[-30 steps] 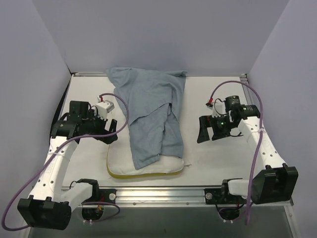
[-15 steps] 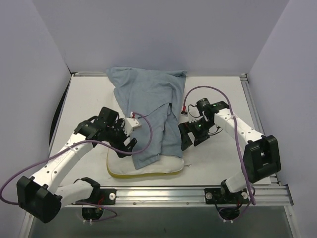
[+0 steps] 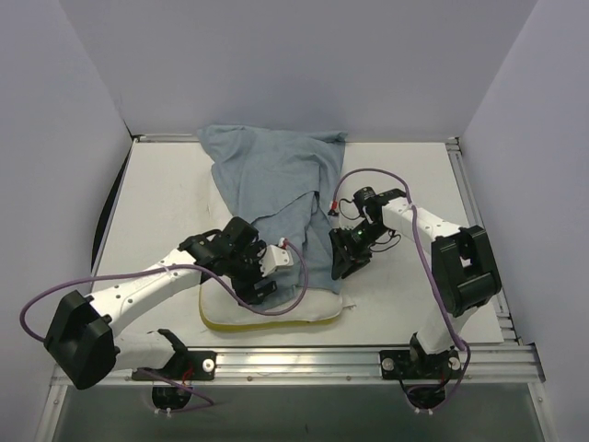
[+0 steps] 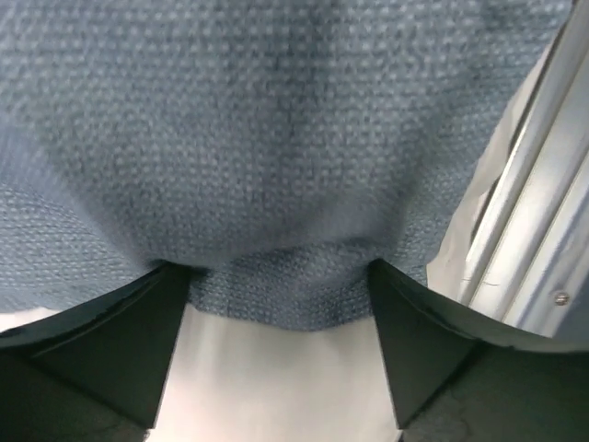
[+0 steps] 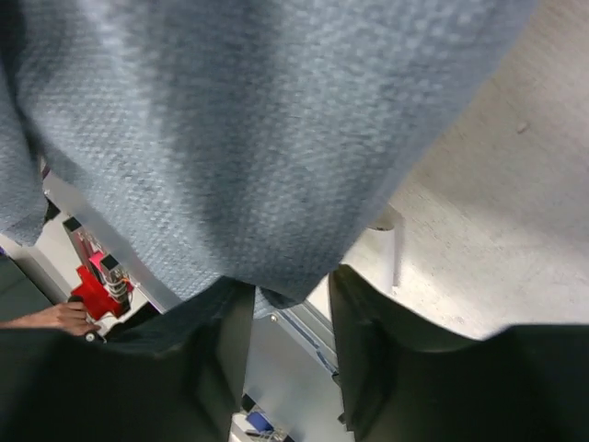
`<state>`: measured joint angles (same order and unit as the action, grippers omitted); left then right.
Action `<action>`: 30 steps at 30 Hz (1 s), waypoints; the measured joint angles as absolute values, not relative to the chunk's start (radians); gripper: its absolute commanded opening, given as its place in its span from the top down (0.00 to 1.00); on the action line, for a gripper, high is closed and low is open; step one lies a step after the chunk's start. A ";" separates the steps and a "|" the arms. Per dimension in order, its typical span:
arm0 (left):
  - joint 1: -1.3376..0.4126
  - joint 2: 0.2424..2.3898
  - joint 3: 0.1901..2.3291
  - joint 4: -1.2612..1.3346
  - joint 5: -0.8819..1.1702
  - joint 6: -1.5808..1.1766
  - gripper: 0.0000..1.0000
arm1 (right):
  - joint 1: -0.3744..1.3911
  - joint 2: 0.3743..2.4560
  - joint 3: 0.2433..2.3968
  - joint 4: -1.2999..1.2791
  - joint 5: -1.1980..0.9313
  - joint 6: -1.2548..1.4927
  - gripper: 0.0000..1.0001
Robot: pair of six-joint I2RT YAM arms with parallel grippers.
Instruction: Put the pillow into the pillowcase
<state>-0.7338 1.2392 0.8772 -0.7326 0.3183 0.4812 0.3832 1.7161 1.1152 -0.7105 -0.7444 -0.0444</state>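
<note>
Now right hand [image 3: 341, 265] narrower, at pillowcase [image 3: 276, 170]

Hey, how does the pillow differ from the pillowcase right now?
The pillow is white with a yellow edge; the pillowcase is grey-blue. The pillow lies flat and mostly covered; the pillowcase lies rumpled over it, stretching farther back. Both lie on the table.

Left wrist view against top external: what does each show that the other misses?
Only left wrist: the pillowcase hem close up, between the open jaws of the left gripper. Only top external: the right gripper at the cloth's right edge, and the pillow with its yellow piping. Both: grey-blue cloth over the white pillow.
</note>
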 measured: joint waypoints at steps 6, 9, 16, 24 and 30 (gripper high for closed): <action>-0.741 1.324 0.908 -0.695 0.288 0.502 1.00 | 0.343 1.712 1.159 -0.709 -0.804 -0.023 0.89; -0.728 1.324 0.951 -0.723 0.301 0.511 1.00 | 0.278 1.698 1.172 -0.711 -0.830 -0.014 0.96; -0.638 1.267 1.092 -0.784 0.330 0.500 1.00 | 0.128 1.609 1.243 -0.767 -0.850 -0.007 1.00; -0.442 1.509 1.601 -0.820 0.345 0.437 1.00 | -0.175 1.636 1.653 -0.807 -0.881 0.043 1.00; -0.419 1.886 2.177 -0.800 0.427 0.337 1.00 | -0.418 1.713 1.969 -0.797 -0.924 0.114 1.00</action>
